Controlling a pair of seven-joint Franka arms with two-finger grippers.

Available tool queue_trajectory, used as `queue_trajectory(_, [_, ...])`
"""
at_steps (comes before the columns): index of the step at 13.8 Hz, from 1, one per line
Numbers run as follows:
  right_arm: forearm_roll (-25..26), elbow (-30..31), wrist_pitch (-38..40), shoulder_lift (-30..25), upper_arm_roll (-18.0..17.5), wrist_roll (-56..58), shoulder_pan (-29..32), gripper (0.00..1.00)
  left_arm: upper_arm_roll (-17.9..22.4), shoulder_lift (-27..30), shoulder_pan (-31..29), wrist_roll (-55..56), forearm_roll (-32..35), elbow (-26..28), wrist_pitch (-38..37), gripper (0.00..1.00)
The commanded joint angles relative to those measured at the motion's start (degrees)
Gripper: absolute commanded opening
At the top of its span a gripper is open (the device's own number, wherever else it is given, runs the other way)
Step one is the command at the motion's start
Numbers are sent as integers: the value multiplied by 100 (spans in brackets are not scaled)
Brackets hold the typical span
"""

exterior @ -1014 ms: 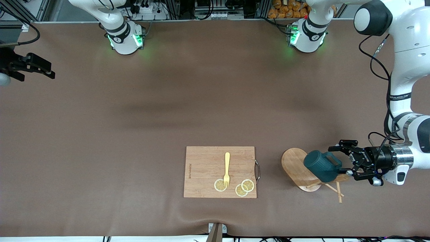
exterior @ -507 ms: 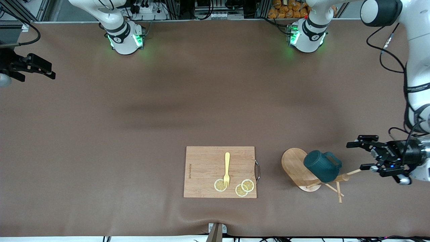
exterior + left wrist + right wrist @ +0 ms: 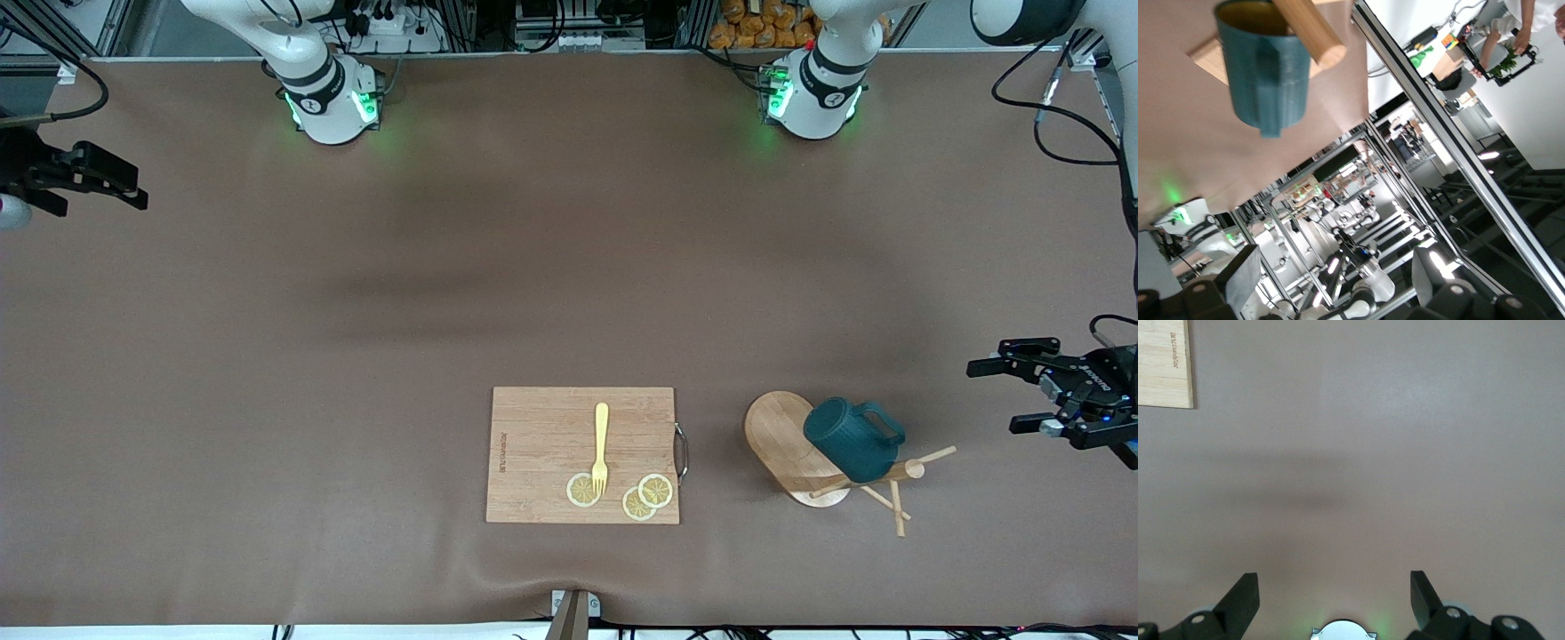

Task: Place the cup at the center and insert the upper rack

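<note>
Well, from my seat I see the right gripper [image 3: 133, 187] at its end of the table, spread wide and empty, far from the cutting board [image 3: 582, 454] with one fork [image 3: 600, 448] and three lemon slices [image 3: 655, 490]. Beside the board, one cup [image 3: 852, 449] hangs on the standing upper rack [image 3: 787, 437]. My left gripper [image 3: 1005, 396] is wide apart, empty, touching nothing. Only the left wrist view shows the cup's yellow inside.

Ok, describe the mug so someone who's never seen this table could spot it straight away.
Start at the wooden cutting board, then look toward the left arm's end of the table for the standing wooden mug tree. The mug hangs on one of its pegs: dark teal and ribbed, the only non-wooden thing there.
</note>
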State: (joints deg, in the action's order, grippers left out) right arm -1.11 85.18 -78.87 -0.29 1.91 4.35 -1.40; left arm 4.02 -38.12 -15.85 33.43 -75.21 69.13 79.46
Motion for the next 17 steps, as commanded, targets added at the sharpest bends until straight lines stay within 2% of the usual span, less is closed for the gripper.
queue_trajectory(1, [-56,-28,-5,20,37,-75,-27,100,-51,313,56,-186,646,136,35,100])
queue_trajectory(3, [-56,-28,-5,38,37,-84,-27,100,-86,533,108,-258,1329,136,35,100])
queue_trajectory(5, [-39,-28,-5,73,37,-84,8,100,-77,858,432,-266,2384,136,148,100])
queue_trajectory(8, [-3,-28,-233,73,37,-346,17,100,-95,1131,828,-240,3239,127,482,100])
queue_trajectory(10, [-12,-28,-225,73,37,-356,26,100,-86,1254,1083,-249,3739,118,684,100])
queue_trajectory(13, [-21,-28,-181,64,28,-313,96,100,-86,1378,1654,-223,5197,57,835,100])
queue_trajectory(17, [-48,-37,29,55,28,-374,114,100,-86,1386,2164,-231,6192,48,931,100])
